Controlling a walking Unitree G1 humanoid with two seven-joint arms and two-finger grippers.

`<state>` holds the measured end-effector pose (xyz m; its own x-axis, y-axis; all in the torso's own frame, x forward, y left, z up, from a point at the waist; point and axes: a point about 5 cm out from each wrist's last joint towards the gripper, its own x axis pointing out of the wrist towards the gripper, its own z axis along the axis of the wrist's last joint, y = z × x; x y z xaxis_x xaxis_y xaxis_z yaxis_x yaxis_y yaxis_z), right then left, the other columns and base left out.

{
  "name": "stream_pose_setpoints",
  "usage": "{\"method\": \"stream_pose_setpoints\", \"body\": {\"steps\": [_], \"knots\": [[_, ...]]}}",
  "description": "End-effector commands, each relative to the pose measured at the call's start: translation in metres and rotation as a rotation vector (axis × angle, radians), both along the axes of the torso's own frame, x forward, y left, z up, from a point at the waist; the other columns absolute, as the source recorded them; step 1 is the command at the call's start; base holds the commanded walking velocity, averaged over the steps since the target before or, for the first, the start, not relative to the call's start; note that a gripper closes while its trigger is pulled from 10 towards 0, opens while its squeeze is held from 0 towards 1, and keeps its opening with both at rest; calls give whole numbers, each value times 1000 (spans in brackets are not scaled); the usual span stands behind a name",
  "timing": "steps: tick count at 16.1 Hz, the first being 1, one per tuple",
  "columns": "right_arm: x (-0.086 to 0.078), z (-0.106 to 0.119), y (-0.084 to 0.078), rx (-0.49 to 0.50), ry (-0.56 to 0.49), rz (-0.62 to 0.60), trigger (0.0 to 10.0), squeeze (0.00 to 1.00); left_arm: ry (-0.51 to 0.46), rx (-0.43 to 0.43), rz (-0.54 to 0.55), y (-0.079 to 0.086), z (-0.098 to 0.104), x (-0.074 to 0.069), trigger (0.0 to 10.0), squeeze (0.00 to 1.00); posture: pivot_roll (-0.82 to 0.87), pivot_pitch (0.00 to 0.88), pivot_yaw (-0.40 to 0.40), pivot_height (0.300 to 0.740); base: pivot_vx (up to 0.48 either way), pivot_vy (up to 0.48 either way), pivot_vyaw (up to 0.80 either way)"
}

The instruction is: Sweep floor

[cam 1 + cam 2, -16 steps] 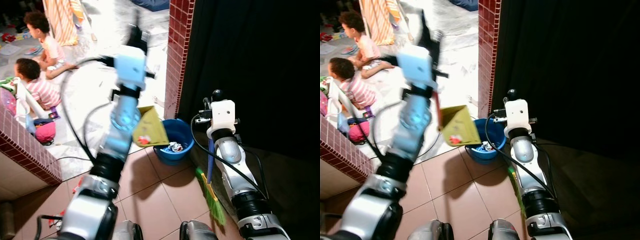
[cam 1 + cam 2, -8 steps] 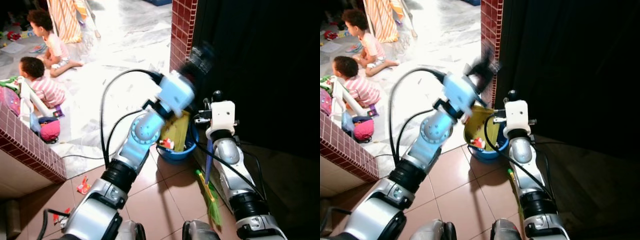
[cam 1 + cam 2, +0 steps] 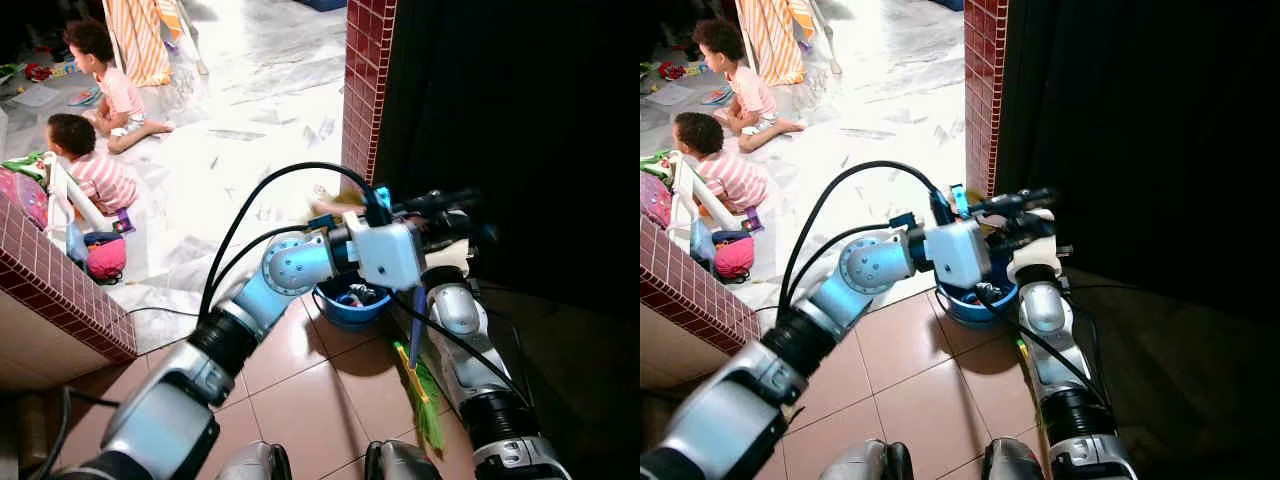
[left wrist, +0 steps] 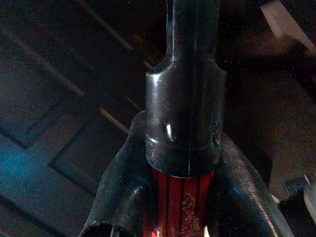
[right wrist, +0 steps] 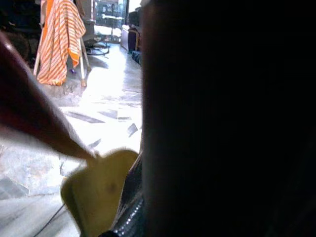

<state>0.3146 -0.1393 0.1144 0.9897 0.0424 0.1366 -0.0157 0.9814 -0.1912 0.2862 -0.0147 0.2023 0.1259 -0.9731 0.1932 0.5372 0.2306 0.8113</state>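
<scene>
Your working room is tight — the red brick pillar (image 3: 362, 90) and a dark wall stand directly behind the blue bucket (image 3: 352, 300) on the tiled floor (image 3: 320, 395). Your left gripper (image 3: 440, 205) reaches across over the bucket, fingers clamped on the dustpan handle (image 4: 185, 197). Right gripper (image 3: 1032, 240) sits just beside it; I cannot tell its grip. The broom (image 3: 420, 385) — green bristles, blue handle — leans by the right arm, bristles on the floor.
</scene>
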Motion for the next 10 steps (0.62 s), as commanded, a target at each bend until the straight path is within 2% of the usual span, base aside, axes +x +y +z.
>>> {"method": "stream_pose_setpoints", "body": {"steps": [1, 2, 3, 5, 8, 10], "knots": [[8, 18, 4, 0, -65, 15, 10000, 0, -116, 180, -61, -13, -14, -10, 10000, 0, -143, 93, 70, 740, 0, 0, 0], [8, 19, 4, -1, -67, 17, 10000, 0, -108, 236, -40, -12, -23, -9, 10000, 0, -142, 92, 69, 740, 0, 0, 0], [8, 19, 4, -2, -67, 18, 10000, 0, -95, 238, -40, -11, -27, -10, 10000, 0, -142, 92, 69, 740, 0, 0, 0], [8, 18, 5, -2, -66, 19, 10000, 0, -60, 221, -48, -11, -29, -11, 10000, 0, -142, 92, 69, 740, 0, 0, 0], [7, 16, 6, -2, -63, 22, 10000, 0, -78, 217, -49, -12, -30, -12, 10000, 0, -142, 92, 69, 740, 0, 0, 0], [9, 17, 7, -5, -63, 28, 10000, 0, -22, 147, -11, -12, -24, -7, 10000, 0, -140, 87, 69, 740, 0, 0, 0]]}}
